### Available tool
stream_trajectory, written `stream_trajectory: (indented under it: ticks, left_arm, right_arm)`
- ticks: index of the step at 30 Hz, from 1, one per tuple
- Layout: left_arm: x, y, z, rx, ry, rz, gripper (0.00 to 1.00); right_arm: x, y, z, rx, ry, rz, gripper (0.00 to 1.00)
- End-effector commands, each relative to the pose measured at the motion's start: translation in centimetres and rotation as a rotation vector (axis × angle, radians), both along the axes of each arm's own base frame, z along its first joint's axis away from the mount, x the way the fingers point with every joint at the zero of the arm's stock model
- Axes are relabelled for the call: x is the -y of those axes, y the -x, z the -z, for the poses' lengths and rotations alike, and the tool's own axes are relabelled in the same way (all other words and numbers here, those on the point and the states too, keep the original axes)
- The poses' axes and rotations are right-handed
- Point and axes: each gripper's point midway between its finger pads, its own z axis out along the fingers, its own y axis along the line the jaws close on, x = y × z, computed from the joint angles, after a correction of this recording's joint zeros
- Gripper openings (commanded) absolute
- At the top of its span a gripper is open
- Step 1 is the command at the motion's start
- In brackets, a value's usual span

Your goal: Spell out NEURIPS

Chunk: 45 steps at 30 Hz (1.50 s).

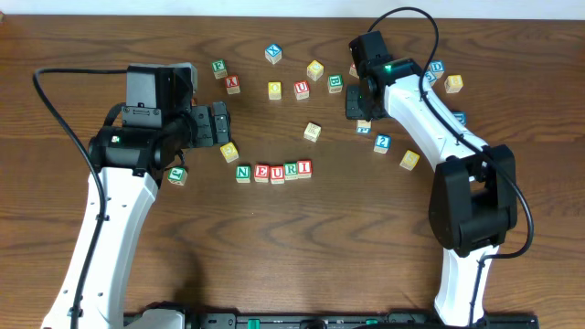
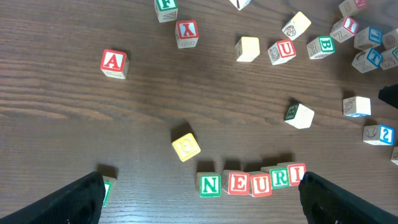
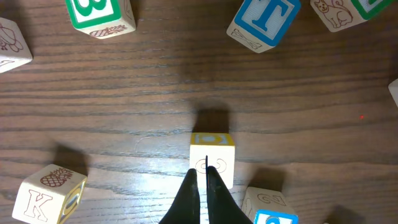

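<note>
Five cubes stand in a row reading N [image 2: 209, 185], E [image 2: 239, 183], U [image 2: 260, 184], R [image 2: 279, 178], I [image 2: 296, 174]; from overhead the row [image 1: 274, 171] lies mid-table. My left gripper [image 2: 200, 194] hangs open just behind the row's left end, nothing between its fingers. My right gripper [image 3: 203, 180] is shut and empty. Its tips point at the pale top face of a yellow-sided cube [image 3: 212, 155], whose letter I cannot read. From overhead this gripper [image 1: 358, 102] sits among the loose cubes at the back right. No P or S cube is legible.
Loose cubes lie scattered behind the row: red A [image 2: 114, 62], a yellow cube [image 2: 185, 147], a second red U [image 2: 283, 51], green B [image 3: 99, 12], blue T [image 3: 264, 18], K [image 3: 50, 194]. A blue-lettered cube [image 3: 268, 210] sits right beside the right fingers.
</note>
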Motion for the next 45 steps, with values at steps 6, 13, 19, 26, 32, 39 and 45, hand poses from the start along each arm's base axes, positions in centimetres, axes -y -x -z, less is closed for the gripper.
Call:
stream_trajectory:
  ticks: [6, 13, 19, 26, 32, 39, 45]
  left_arm:
    - [0.1, -0.3, -1.3, 0.033, 0.004, 0.006, 0.98]
    - [0.1, -0.2, -1.2, 0.033, 0.004, 0.006, 0.98]
    - [0.1, -0.3, -1.3, 0.033, 0.004, 0.006, 0.98]
    - [0.1, -0.3, -1.3, 0.033, 0.004, 0.006, 0.98]
    - [0.1, -0.2, -1.2, 0.033, 0.004, 0.006, 0.98]
    - [0.1, -0.2, -1.2, 0.033, 0.004, 0.006, 0.98]
    - [0.1, -0.3, -1.3, 0.033, 0.004, 0.006, 0.98]
  right_arm:
    - [0.4, 0.5, 1.1, -0.023, 0.025, 0.013, 0.01]
    - [0.8, 0.8, 1.6, -0.031, 0.045, 0.026, 0.01]
    - [0.8, 0.7, 1.7, -0.025, 0.043, 0.026, 0.01]
    - [0.7, 0.5, 2.0, -0.022, 0.04, 0.03, 0.01]
    - [0.7, 0.5, 3.0, -0.038, 0.045, 0.033, 0.01]
    - [0.7, 0.3, 3.2, -0.035, 0.044, 0.034, 0.01]
    - [0.8, 0.4, 3.7, -0.046, 0.047, 0.035, 0.01]
